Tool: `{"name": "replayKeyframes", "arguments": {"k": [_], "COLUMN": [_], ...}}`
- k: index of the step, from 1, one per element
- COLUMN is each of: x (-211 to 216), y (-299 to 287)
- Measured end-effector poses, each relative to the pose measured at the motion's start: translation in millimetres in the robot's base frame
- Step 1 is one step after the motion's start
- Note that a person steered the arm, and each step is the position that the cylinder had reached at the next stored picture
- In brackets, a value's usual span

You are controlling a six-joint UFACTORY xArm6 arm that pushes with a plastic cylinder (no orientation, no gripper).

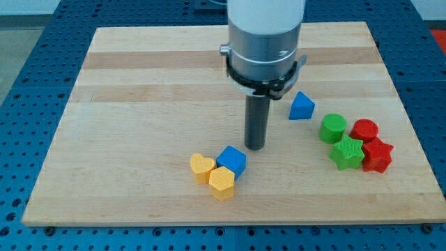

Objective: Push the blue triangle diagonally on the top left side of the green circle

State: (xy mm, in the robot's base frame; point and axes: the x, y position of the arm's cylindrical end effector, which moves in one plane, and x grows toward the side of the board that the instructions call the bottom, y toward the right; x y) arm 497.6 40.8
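The blue triangle [302, 107] lies on the wooden board at the view's right of centre. The green circle [333, 128] sits just to its lower right, a small gap apart. My tip [255, 146] rests on the board to the lower left of the blue triangle, well apart from it. It stands just to the upper right of the blue cube [232, 160].
A green star [347, 153], a red circle [364, 130] and a red star [377, 155] cluster beside the green circle. A yellow heart [202, 167] and a yellow hexagon [221, 183] touch the blue cube. The board's right edge [411, 125] is near the red blocks.
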Motion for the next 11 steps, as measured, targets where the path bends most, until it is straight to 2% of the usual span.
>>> {"name": "replayKeyframes", "arguments": {"k": [2, 6, 8, 11], "x": [-32, -76, -94, -104], "y": [60, 122, 101, 27]}}
